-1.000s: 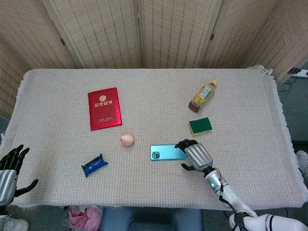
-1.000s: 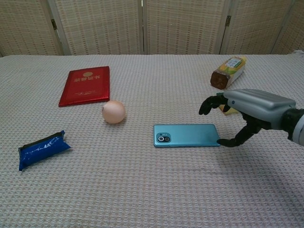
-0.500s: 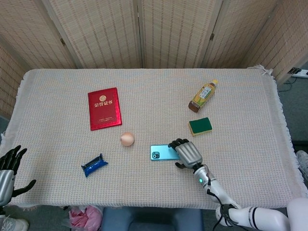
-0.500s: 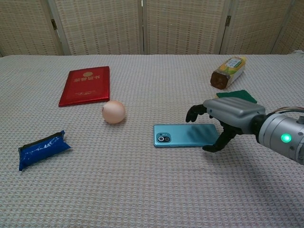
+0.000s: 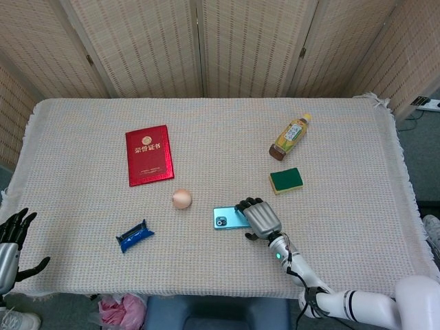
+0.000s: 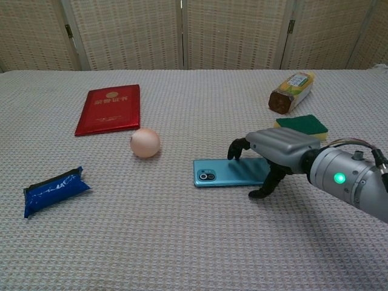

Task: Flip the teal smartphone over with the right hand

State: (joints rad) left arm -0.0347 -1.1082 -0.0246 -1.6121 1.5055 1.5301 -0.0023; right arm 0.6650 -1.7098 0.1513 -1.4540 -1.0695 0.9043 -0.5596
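Right hand [image 6: 276, 151] arched over the right end of the teal smartphone [image 6: 227, 171], dark fingertips [image 6: 236, 147] down past its far edge, thumb on the cloth at its near edge, nothing lifted, fingers apart. Phone flat on the table [image 5: 344, 130] toward the front edge, a little right of centre, camera lenses up at its left end. Left hand [image 5: 10, 240] hanging off the front left corner, fingers spread and empty. Pale round onion [image 6: 145, 142] just left of the phone and slightly farther back, clear of it. Blue packet [image 6: 53, 190] toward the front left. Red booklet [image 6: 109, 108] lying flat left of centre, gold lettering up. Green sponge [image 6: 302, 124] beyond the right hand, near but apart from it. Tea bottle [image 6: 291, 92] on its side farther back on the right, cap pointing to the back edge. Green indicator lit on the right wrist [image 6: 339, 178]. Woven screens [image 5: 206, 41] behind the table.
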